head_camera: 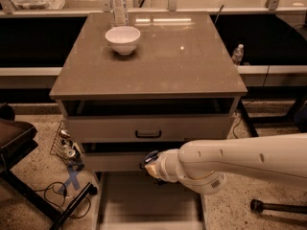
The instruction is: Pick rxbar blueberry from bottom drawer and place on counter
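Note:
The bottom drawer is pulled out at the foot of the cabinet, and the part of its pale grey floor that shows is bare. My gripper sits at the end of the white arm, which comes in from the right. It hangs over the drawer's back end, right in front of the middle drawer's front. The rxbar blueberry shows between my gripper's fingers; the arm hides the drawer's back right part. The counter is the glossy grey-brown top of the cabinet, above the gripper.
A white bowl and a water bottle stand at the counter's back left. The drawer above the gripper has a dark handle. A dark chair, cables and a wire basket are on the floor at left.

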Tool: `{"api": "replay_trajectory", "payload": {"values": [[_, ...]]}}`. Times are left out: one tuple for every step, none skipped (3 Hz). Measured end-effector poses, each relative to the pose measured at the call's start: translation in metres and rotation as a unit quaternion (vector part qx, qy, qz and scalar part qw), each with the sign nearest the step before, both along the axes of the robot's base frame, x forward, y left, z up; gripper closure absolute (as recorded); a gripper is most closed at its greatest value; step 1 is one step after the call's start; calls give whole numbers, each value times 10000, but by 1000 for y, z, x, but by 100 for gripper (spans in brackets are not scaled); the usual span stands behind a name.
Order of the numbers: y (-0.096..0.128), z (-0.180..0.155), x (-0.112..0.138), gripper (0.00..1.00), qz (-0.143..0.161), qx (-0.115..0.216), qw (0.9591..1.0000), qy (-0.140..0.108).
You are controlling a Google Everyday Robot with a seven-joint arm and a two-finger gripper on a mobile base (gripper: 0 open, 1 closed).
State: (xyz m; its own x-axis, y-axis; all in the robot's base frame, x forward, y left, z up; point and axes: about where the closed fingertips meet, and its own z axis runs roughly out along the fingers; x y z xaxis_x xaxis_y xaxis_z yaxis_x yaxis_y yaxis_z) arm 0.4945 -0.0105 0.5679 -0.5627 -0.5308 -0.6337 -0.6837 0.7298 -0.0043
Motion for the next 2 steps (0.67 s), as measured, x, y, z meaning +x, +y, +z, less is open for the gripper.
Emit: {"api": "replay_trajectory", "payload": {"values": [[-10,71,-13,100,103,279,9993,-237],[-16,107,-14,100,113,324,9984,-454]]}}
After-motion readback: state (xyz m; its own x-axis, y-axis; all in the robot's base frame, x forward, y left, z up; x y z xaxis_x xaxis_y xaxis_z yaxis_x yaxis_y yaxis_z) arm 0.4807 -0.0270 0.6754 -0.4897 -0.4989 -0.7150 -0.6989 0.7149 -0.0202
